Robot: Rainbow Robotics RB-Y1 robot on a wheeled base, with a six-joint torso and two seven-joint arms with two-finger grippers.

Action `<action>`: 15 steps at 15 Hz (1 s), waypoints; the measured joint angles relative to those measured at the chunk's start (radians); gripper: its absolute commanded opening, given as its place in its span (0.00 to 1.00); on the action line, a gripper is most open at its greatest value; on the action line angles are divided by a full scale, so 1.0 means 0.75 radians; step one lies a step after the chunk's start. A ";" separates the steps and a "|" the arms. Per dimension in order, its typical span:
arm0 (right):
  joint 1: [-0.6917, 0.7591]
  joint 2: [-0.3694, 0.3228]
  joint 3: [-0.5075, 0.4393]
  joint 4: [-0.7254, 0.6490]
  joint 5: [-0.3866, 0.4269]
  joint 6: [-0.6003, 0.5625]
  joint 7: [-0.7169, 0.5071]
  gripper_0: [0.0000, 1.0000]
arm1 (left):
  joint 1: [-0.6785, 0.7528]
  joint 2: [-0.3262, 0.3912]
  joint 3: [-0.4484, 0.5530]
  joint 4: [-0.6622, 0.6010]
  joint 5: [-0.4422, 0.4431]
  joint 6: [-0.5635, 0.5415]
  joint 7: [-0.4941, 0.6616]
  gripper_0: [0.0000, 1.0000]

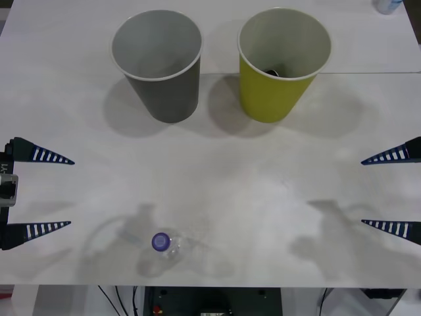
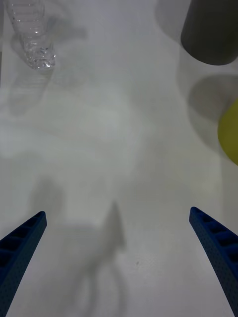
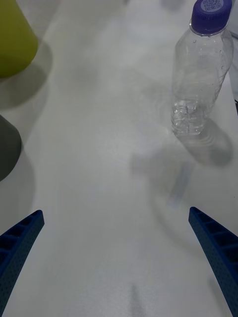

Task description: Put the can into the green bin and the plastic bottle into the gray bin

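The can step looks done: a dark object lies inside the green bin [image 1: 283, 62], likely the can, though too little shows to be sure. The gray bin [image 1: 158, 62], just beside it at 9 o'clock, looks empty. What remains is the plastic bottle [image 1: 166, 244], standing upright on the table [image 1: 223, 178] at the near edge, at 6 o'clock from the gray bin and well apart from it. The left gripper [image 1: 41, 192] waits at the table's left edge, jaws spread wide and empty; the right gripper [image 1: 391, 191] waits likewise at the right edge. The left sits nearer, so its next move should be toward 4 o'clock, to straddle the bottle's body below the cap.
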 measured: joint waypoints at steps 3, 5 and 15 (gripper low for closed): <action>0.000 0.000 0.000 0.000 0.000 0.000 0.000 1.00 | 0.002 0.000 -0.002 0.011 -0.006 -0.003 0.001 1.00; 0.000 0.000 0.000 0.000 0.000 0.000 0.000 1.00 | 0.001 0.007 0.010 0.031 -0.032 -0.029 0.009 1.00; 0.000 0.000 0.000 0.000 0.000 0.000 0.000 1.00 | -0.036 -0.080 -0.133 0.232 0.156 -0.046 -0.131 1.00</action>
